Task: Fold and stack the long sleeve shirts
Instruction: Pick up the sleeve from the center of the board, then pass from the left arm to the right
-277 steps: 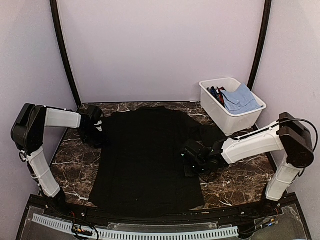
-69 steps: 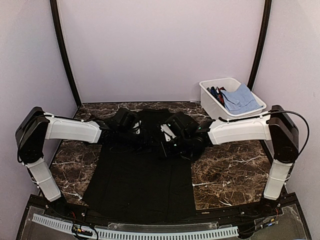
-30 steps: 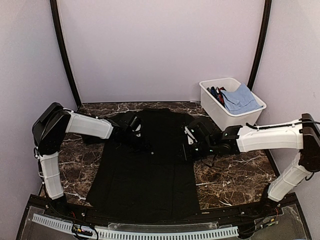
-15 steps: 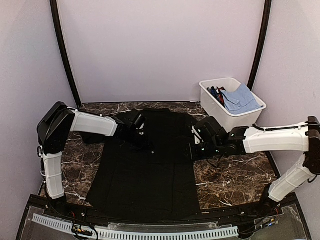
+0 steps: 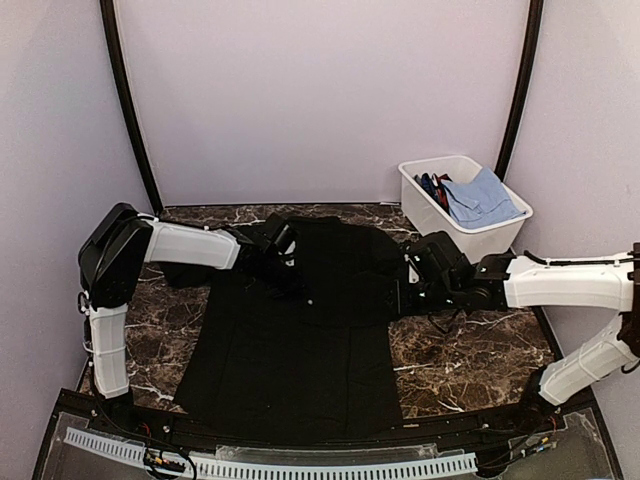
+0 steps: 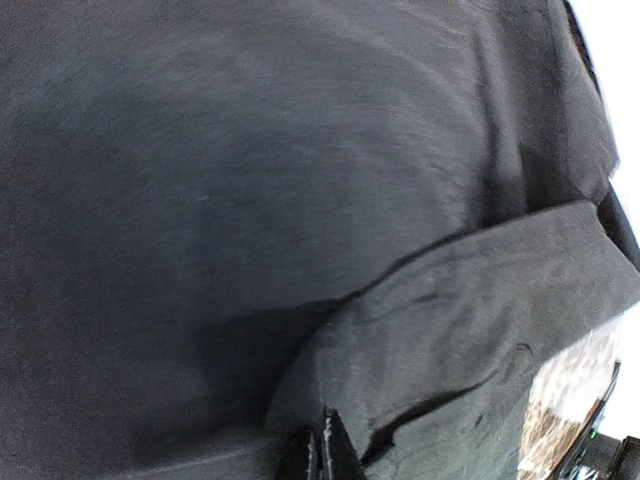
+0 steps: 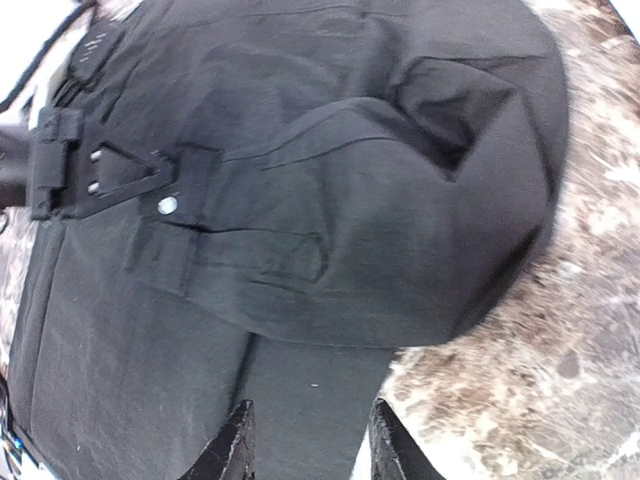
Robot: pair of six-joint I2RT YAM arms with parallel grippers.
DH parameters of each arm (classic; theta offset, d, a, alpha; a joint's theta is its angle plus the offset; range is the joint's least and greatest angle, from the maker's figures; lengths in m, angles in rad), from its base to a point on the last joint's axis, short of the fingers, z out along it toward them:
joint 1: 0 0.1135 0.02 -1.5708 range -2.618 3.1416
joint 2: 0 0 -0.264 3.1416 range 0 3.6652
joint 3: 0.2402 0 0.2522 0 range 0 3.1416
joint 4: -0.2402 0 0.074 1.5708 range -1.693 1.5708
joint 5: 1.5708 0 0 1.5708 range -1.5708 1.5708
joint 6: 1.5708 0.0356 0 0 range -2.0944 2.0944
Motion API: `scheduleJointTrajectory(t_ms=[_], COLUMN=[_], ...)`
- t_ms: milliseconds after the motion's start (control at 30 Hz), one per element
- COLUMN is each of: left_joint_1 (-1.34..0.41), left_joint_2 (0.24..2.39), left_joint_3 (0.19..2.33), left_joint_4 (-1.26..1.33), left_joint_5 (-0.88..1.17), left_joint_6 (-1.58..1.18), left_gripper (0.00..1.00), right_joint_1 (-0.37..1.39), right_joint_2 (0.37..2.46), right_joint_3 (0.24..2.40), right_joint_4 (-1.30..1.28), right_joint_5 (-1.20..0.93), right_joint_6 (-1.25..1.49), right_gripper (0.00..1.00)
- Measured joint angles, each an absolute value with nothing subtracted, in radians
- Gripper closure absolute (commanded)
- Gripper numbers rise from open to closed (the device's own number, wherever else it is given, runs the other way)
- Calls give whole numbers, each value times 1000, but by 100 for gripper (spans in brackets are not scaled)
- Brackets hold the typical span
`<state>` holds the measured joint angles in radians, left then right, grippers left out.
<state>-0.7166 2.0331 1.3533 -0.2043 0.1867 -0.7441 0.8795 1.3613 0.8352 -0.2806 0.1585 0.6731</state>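
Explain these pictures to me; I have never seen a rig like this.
Two robot arms stand at a marble table. The wide picture comes from above and behind them; the two close-ups come from cameras on their wrists. A black shirt lies on the table, only its right sleeve folded in. The left gripper looks shut; whether it pinches cloth I cannot tell. The right gripper is open, holding nothing. A white bin at the far right holds a blue cloth.

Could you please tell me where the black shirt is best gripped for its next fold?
Probably the black shirt at its left sleeve: only the right sleeve is folded inward and the left one still lies out to the left.
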Motion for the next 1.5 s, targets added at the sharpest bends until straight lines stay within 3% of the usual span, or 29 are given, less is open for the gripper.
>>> scheduleJointTrajectory(t_ms=[233, 567, 833, 1133, 1267, 1500], left_joint_1=[-730, -731, -731, -732, -736, -739], left_joint_2=[2001, 1735, 1547, 1435, 1432, 1420], left_joint_3=[1370, 1370, 1336, 1114, 993, 909], left_joint_4=[-208, -223, -268, -313, -311, -197], left_joint_5=[199, 183, 131, 166, 233, 369], left_joint_6=[-744, -743, -748, -854, -919, -1101], left_gripper=[100, 100, 100, 100, 100, 100], right_joint_1=[803, 717, 710, 714, 764, 1046], right_joint_2=[1313, 1268, 1322, 1430, 1433, 1420], right_joint_3=[774, 717, 716, 764, 784, 805], right_joint_4=[-297, -307, -285, -242, -220, -131], right_joint_5=[192, 211, 204, 152, 150, 193], right_joint_6=[724, 759, 756, 728, 710, 603], right_gripper=[63, 62, 51, 41, 34, 23])
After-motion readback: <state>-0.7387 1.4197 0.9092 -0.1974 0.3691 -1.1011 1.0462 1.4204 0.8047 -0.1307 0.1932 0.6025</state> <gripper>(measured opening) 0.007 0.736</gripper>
